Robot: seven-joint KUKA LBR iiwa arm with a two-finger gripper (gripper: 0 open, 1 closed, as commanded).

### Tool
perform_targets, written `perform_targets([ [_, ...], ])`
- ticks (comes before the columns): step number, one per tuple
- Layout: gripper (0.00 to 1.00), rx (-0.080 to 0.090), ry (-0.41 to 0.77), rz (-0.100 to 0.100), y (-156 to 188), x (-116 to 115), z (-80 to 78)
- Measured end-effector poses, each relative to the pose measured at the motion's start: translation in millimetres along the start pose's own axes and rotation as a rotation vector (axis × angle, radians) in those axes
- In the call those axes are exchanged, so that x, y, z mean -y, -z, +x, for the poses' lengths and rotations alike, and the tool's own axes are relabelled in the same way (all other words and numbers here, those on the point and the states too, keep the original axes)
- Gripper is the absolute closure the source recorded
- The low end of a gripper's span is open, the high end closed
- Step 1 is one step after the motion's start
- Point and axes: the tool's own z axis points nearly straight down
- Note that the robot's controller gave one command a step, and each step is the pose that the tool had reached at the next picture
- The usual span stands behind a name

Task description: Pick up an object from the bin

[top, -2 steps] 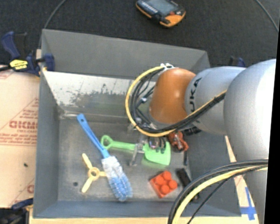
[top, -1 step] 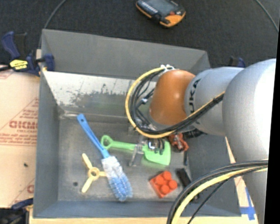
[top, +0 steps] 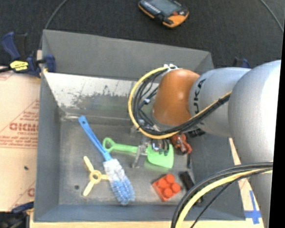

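A yellow three-bladed propeller (top: 92,176) lies at the left of the bin (top: 48,153), with a blue bottle brush (top: 110,166) slanting just beside it. At mid-floor the gripper (top: 141,156) hangs over a green scoop (top: 159,157), at its handle; how wide it stands cannot be told. An orange studded block (top: 166,186) lies further right, toward the front.

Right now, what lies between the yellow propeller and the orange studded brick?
In the camera view, the bristle head of the blue bottle brush lies between the yellow propeller and the orange studded brick.
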Motion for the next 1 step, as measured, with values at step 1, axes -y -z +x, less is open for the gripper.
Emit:
perform_targets([
  [1, 0.0, -0.002, -0.034, -0.001, -0.2, -0.7, 2.9],
])
